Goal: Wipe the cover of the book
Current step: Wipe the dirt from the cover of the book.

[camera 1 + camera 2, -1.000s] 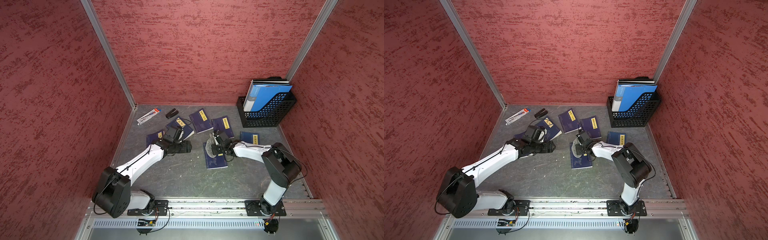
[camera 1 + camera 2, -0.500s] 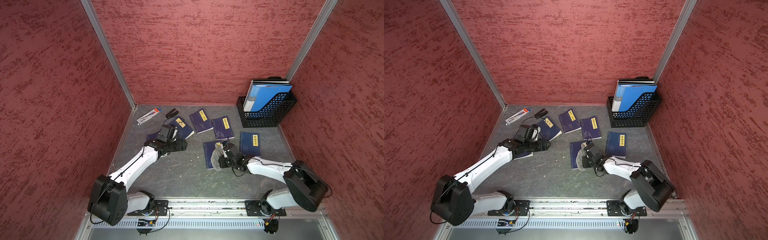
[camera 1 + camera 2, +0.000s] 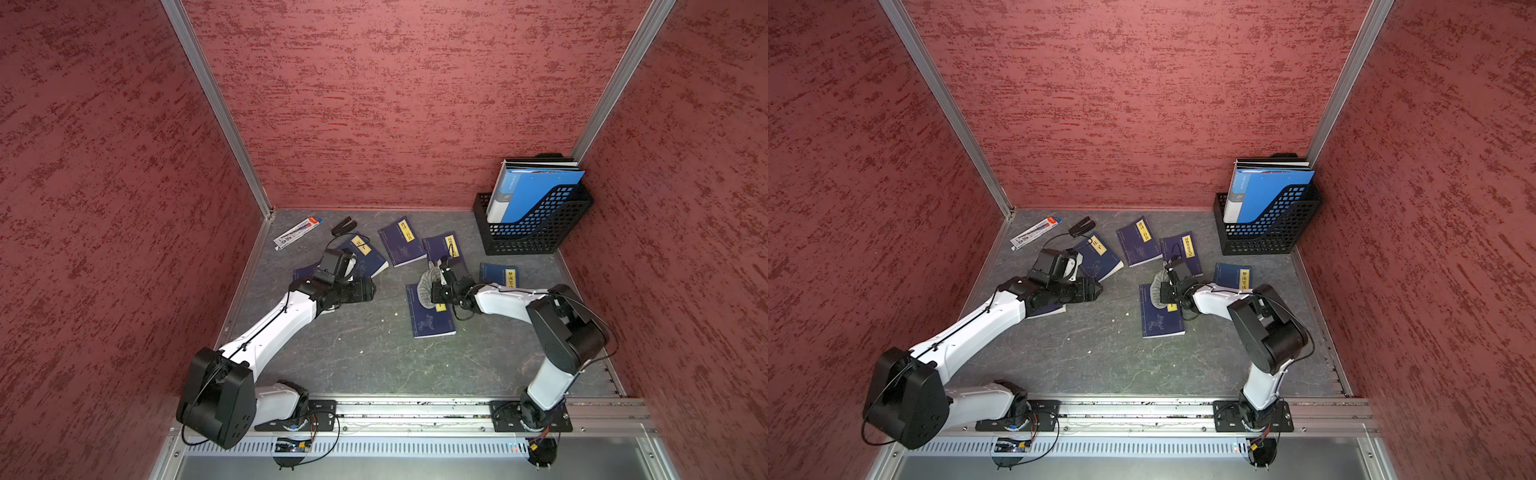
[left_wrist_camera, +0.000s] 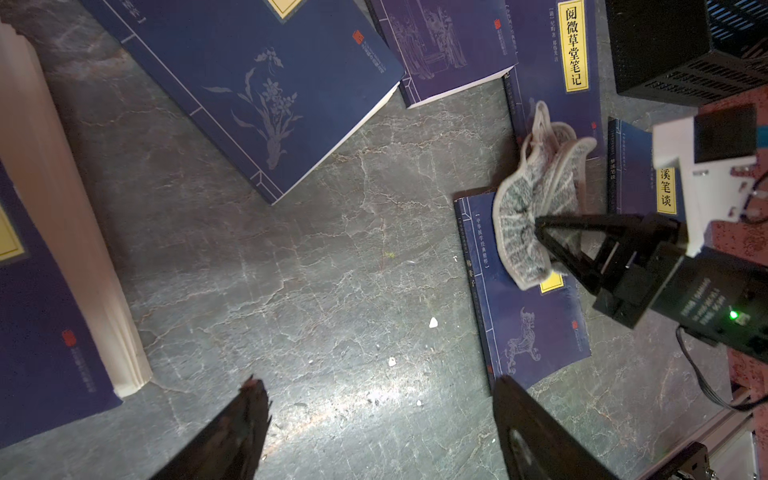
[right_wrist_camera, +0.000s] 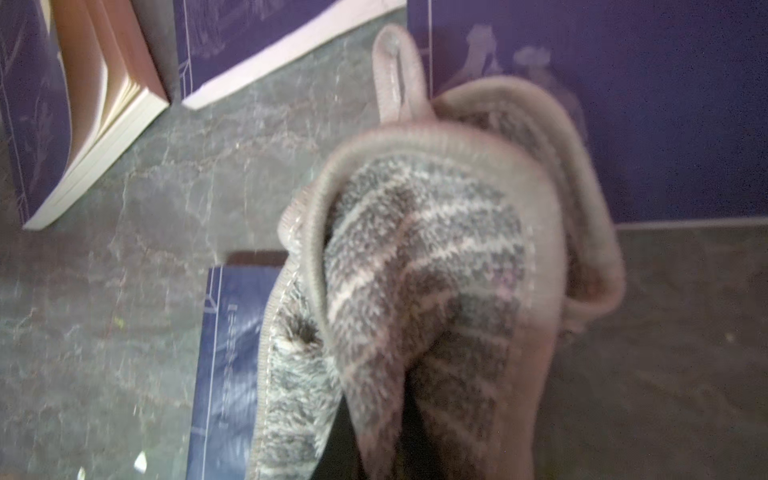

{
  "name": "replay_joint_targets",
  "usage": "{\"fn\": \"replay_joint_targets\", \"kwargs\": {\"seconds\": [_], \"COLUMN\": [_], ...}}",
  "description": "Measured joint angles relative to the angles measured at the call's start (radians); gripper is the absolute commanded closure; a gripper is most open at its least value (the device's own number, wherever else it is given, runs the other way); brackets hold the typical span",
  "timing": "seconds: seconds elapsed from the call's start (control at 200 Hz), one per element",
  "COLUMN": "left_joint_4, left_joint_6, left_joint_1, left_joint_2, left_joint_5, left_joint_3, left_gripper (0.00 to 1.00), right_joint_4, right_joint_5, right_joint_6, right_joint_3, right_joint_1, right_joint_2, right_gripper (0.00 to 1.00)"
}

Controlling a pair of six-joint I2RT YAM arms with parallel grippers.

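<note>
Around your work lie other books (image 3: 401,241), the same dark blue with yellow labels, scattered flat on the grey, marble-veined table (image 3: 374,357). One with a long yellow title strip (image 4: 573,50) sits just beyond the far end of your book, close to the cloth's raised end. Another (image 3: 498,274) lies just beside the right arm. A black mesh rack (image 3: 536,237) holding blue folders (image 3: 536,187) stands in the far right corner, well apart. A pen packet (image 3: 297,232) and a black clip (image 3: 343,226) lie near the far left corner. Small white crumbs (image 4: 433,322) dot the bare table between the arms. Your left claw (image 4: 376,388) hangs wide open over that bare patch, holding nothing, with a thick book (image 4: 62,208) showing cream page edges just beside it. Your book (image 3: 430,320) lies flat near the middle of the table, slightly to the right, cover up. It is deep blue with thin pale border lines, a pale line drawing of an animal at its near end, and a yellow label mostly hidden. Your right claw (image 4: 540,224) is pinched tight on the cloth (image 4: 523,232), which rests on the book's far half. The cloth is fluffy, striped grey and white, with a stitched beige rim and a hanging loop, bunched into a fold; the right wrist view of it is blurred.
</note>
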Motion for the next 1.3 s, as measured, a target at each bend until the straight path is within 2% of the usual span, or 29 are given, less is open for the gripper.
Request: {"fn": "replay_joint_targets", "kwargs": {"seconds": [0.185, 0.291, 0.431, 0.571, 0.731, 0.897, 1.097, 1.302], "left_joint_4": [0.0, 0.0, -0.001, -0.001, -0.006, -0.019, -0.026, -0.028], "left_joint_6": [0.001, 0.001, 0.005, 0.012, 0.025, 0.042, 0.05, 0.051], "left_joint_1": [0.008, 0.016, 0.043, 0.074, 0.096, 0.104, 0.107, 0.108], "left_joint_2": [-0.013, -0.013, -0.013, -0.013, -0.012, 0.004, 0.023, 0.022], "left_joint_5": [0.008, 0.011, 0.017, 0.021, 0.029, 0.035, 0.037, 0.039], "left_joint_3": [-0.002, -0.002, -0.002, -0.002, -0.001, 0.013, 0.014, 0.014], "left_gripper": [0.13, 0.12, 0.1, 0.1, 0.09, 0.08, 0.07, 0.07], "right_joint_4": [-0.002, 0.017, 0.028, 0.015, -0.016, -0.045, -0.042, 0.003], "right_joint_5": [0.003, 0.002, -0.014, -0.028, -0.034, -0.034, -0.03, -0.013], "right_joint_6": [-0.035, -0.039, -0.017, 0.042, 0.122, 0.179, 0.185, 0.135], "right_joint_3": [0.022, -0.017, -0.151, -0.278, -0.391, -0.46, -0.422, -0.228], "right_joint_1": [-0.01, -0.01, -0.001, 0.055, 0.127, 0.136, 0.136, 0.113], "right_joint_2": [0.018, -0.007, -0.122, -0.251, -0.386, -0.48, -0.431, -0.201], "right_gripper": [0.96, 0.96, 0.96, 0.96, 0.95, 0.95, 0.95, 0.95]}}
